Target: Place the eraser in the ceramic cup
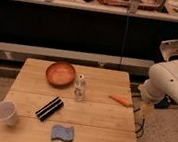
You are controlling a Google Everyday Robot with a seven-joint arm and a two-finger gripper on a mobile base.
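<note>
The gripper (145,110) hangs just off the right edge of the table (98,130); how it stands, and whether it holds anything, cannot be told. One black eraser (50,108) lies flat left of centre, apart from one ceramic cup (5,112) at the front-left corner. Also on the table are one bowl (60,73), one bottle (79,88), one carrot (120,100) and one blue sponge (62,132).

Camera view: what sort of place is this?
Probably a robotics lab or workshop: a white robot arm with its claw at the right side of a wooden table, and a cluttered counter behind.
</note>
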